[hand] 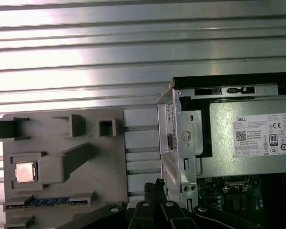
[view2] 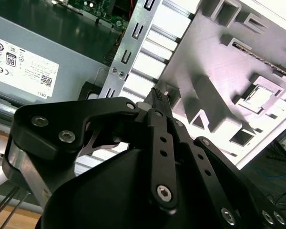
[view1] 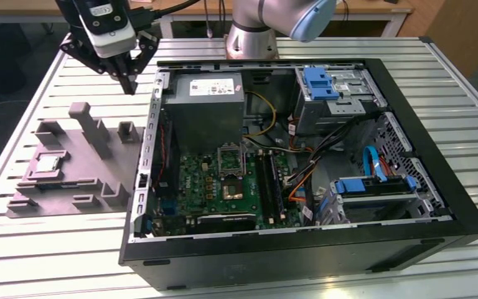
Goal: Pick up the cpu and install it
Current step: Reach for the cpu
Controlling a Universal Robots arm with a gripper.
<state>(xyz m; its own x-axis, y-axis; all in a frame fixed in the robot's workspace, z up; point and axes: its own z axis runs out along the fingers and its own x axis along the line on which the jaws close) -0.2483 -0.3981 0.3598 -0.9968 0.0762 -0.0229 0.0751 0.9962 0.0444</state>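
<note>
**Cpu in tray, gripper closed and empty**

Your gripper point(view1: 129, 87) hangs in the upper left of the exterior view, fingers pinched together on nothing, above the table's slats between the tray point(view1: 81, 180) and the case point(view1: 438, 156). The cpu point(view1: 48, 164) lies flat in a tray pocket at mid-left, well apart from the gripper.

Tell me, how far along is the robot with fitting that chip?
Nothing looks done yet: the cpu lies in the grey tray. The gripper hangs over the table beside the computer case, jaws shut on nothing. Picking it up and seating it on the green motherboard remain.
</note>
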